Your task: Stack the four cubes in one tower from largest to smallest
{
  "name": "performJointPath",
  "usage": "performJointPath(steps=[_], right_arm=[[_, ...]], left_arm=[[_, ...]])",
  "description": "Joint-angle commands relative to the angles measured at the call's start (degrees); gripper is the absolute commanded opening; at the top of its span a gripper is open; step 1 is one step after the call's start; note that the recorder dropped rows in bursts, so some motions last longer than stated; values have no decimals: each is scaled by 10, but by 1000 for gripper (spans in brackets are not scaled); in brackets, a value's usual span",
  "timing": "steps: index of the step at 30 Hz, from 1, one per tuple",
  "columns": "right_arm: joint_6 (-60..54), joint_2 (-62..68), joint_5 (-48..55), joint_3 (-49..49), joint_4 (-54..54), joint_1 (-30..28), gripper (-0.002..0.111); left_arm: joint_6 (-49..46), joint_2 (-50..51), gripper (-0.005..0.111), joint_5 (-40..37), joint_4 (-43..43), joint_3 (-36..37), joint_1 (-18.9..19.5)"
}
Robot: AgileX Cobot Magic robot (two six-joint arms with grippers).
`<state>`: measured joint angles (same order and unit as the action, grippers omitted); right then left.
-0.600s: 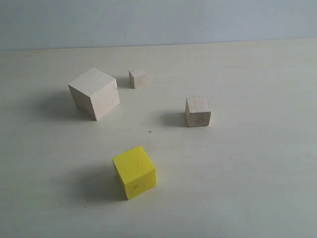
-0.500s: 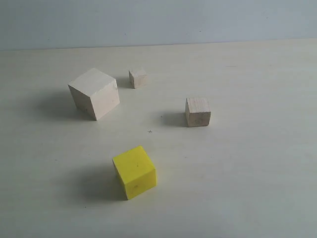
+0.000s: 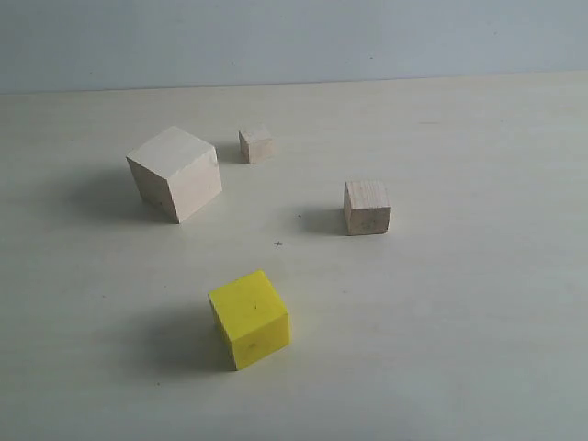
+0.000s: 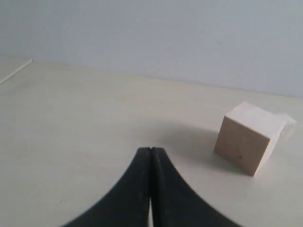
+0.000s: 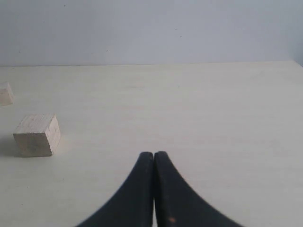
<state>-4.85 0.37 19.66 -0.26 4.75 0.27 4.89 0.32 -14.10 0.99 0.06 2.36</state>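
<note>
All four cubes sit apart on the pale table [image 3: 459,322], nothing stacked yet. The largest pale wood cube [image 3: 175,173] is back left, the smallest cube [image 3: 256,144] near it toward the wall [image 3: 367,37], the small wood cube [image 3: 367,207] off to the right, and the yellow cube [image 3: 249,318] up front. From the left wrist the smallest one is mostly hidden behind the big one; from the right wrist it's cut off at the frame edge. Left gripper [image 4: 150,151] and right gripper [image 5: 154,155] both have jaws pressed together, holding nothing.

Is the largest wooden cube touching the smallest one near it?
Apart. The exterior view shows a strip of bare table between the largest wooden cube and the smallest cube.
</note>
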Motion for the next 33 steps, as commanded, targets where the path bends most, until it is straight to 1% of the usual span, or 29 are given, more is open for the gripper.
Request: performJointPath(steps=[1,3,10,12,15,17,22,27,31,33], right_arm=[[2,-4,-3,3,0,-3,0],[2,-4,-3,3,0,-3,0],[2,-4,-12,3,4,-3,0],[2,-4,-37,3,28,-3,0],[2,-4,-100,3,67,-3,0],[2,-4,-138,3,72,-3,0],[-3,-4,-149,3,48,-3,0],[-1,-4,-156,3,47,-3,0],[-1,-4,-193,3,47,-3,0],[-1,-4,-237,3,47,-3,0]], left_arm=[[-3,-3,0,105,-2,-1,-3],[-3,-3,0,118,-2,-1,-3],[-3,-3,0,119,-3,-1,-3],[-3,-3,0,136,-3,-1,-3],[-3,-3,0,199,-3,-1,-3],[-3,-3,0,219,-3,-1,-3],[-3,-3,0,218,-3,-1,-3],[-4,-3,0,220,-3,-1,-3],[-4,-3,0,238,-3,-1,-3],[2,-3,0,239,-3,-1,-3]])
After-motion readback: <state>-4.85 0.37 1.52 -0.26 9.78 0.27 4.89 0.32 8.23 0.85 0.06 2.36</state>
